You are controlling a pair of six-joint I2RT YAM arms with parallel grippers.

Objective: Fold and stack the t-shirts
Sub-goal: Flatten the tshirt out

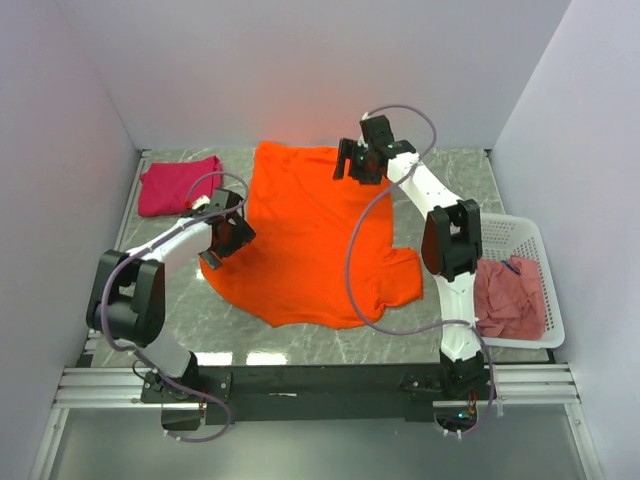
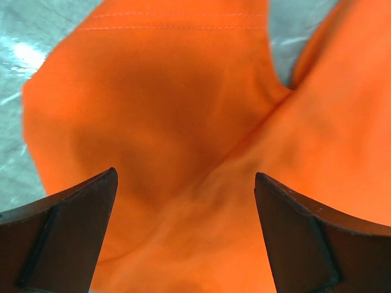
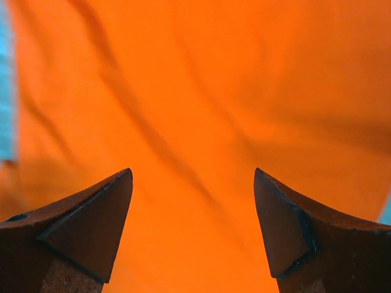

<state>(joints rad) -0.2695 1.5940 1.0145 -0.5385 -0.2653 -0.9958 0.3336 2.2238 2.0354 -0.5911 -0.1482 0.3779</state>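
We see bright orange soft cloth t-shirt (image 1: 310, 250) spread on grey marble worktop (image 1: 455, 165), beneath left gripper (image 2: 183, 235) and right gripper (image 3: 192, 229), both wide, empty. Risk: bunched sleeve (image 2: 140, 104) ahead of left gripper, perhaps doubled; pinching extra layer would skew fold.

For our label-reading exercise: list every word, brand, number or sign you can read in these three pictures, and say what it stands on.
There is no readable text in any view.
The orange shirt, pink shirt, rose shirt and white basket show no print, label or number.
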